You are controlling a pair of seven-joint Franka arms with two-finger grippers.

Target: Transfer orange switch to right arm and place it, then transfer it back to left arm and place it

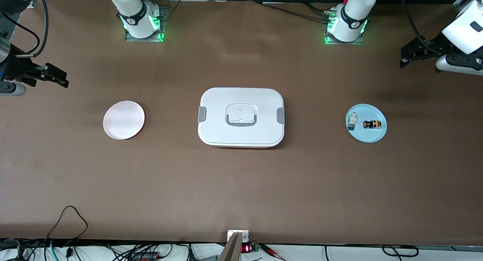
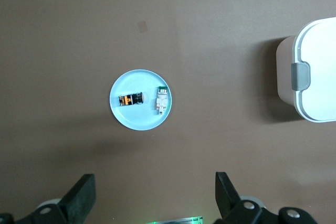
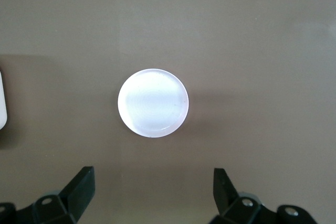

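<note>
Both claws wide, empty, raised over desk ends.
Blue plate [image 1: 371, 137] holds orange switch [image 1: 372, 124], long axis 3–9 o'clock, plus white-and-green component [image 1: 352, 121]; pink plate [image 1: 123, 120] bare; box [image 1: 241, 117] lidded; left claw [image 1: 405, 59], right claw [image 1: 60, 79].

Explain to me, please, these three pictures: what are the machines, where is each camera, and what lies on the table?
Two white robot arms stand at a brown table. One picture looks down from above; the other two come from cameras on the wrists. In the middle lies a white box. Toward the left arm's end, a blue plate holds the orange switch and a white-and-green component. Toward the right arm's end lies a pink plate. The left end effector and the right end effector are open, holding nothing.
</note>
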